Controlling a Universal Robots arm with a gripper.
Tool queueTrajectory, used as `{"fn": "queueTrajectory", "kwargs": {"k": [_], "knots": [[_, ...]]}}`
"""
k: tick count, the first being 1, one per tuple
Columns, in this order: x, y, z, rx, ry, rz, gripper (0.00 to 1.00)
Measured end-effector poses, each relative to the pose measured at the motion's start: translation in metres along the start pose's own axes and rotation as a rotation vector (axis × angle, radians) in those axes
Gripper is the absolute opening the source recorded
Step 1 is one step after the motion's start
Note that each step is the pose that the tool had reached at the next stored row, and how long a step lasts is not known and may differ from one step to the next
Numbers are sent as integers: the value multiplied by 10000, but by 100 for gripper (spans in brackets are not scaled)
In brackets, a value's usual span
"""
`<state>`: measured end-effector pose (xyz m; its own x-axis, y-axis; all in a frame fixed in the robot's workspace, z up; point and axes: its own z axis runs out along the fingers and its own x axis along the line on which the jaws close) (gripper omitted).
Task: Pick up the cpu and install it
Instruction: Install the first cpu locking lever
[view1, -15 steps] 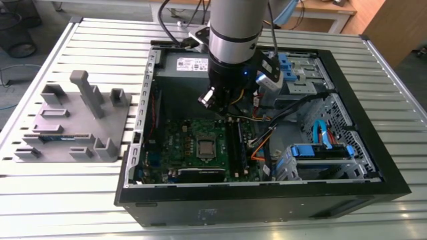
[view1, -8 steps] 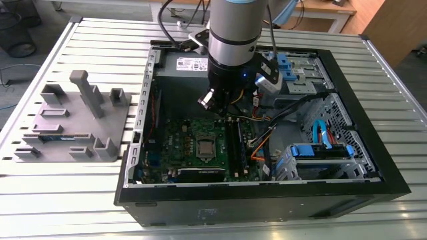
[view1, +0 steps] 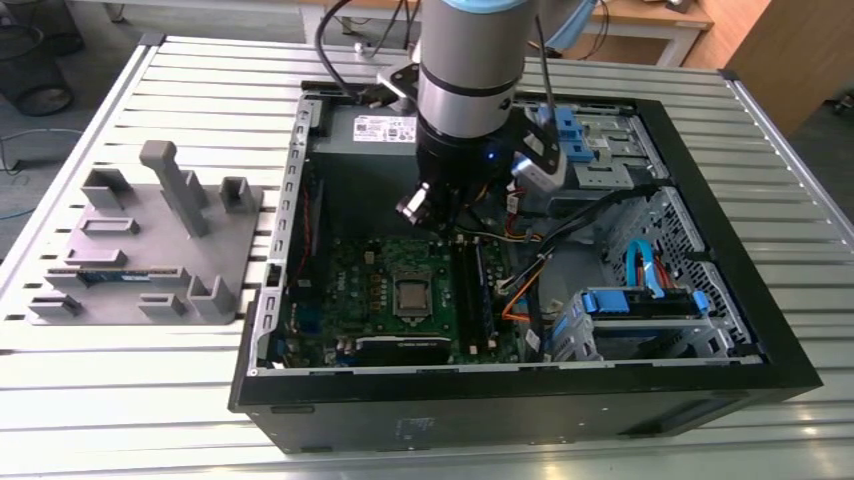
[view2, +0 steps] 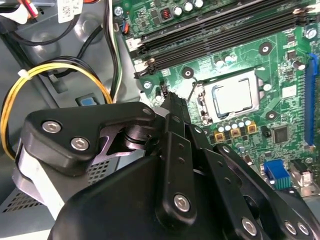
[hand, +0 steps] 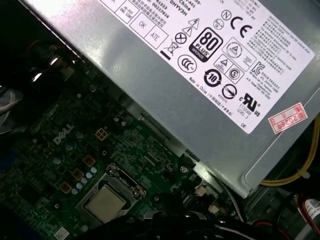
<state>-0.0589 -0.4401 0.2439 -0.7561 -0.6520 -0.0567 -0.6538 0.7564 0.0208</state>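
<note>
In the exterior view, the black gripper (view1: 451, 225) hangs over the open black tower computer case (view1: 747, 330), which lies on its side on a ribbed aluminium table (view1: 120, 380). Its jaws, under the wrist, are shut. The grey-and-silver arm (view1: 467, 60) comes straight down, wrist vertical. Below it the small flat square cpu with a silvery metal top (view1: 412, 294) sits in its socket on the green motherboard (view1: 354, 290), apart from the gripper. A grey plastic parts holder (view1: 147, 240) stands on the table at the exterior view's left, well apart from the case.

In the second wrist view, the gripper's black linkage with bright screws (view2: 175, 165) fills the foreground; its tip is near the cpu (view2: 232, 96) but not touching it. The chip lies flat inside a shiny metal frame.

In the first wrist view, the cpu (hand: 105, 203) lies in the socket, near the grey sheet-metal power supply box (hand: 165, 85)
</note>
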Motion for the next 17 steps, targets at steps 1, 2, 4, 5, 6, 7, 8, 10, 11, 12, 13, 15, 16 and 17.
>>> {"fn": "queueTrajectory", "kwargs": {"k": [1,2,4,5,6,7,8,10,11,12,13,15,16,17], "knots": [[9,-10,0,0,0,-2,11],[18,-21,-1,1,1,-5,11],[37,-43,-2,1,1,-9,11],[47,-54,-3,2,2,-11,11],[57,-65,-4,3,3,-12,11],[67,-77,-5,3,4,-14,11],[77,-89,-5,4,4,-16,11],[95,-109,-7,6,7,-19,11],[103,-119,-7,9,8,-20,11],[112,-130,-8,18,16,-21,11],[122,-140,-9,26,24,-21,11],[140,-161,-10,46,41,-22,11],[148,-171,-11,56,50,-23,11],[157,-181,-12,66,58,-24,11]]}}
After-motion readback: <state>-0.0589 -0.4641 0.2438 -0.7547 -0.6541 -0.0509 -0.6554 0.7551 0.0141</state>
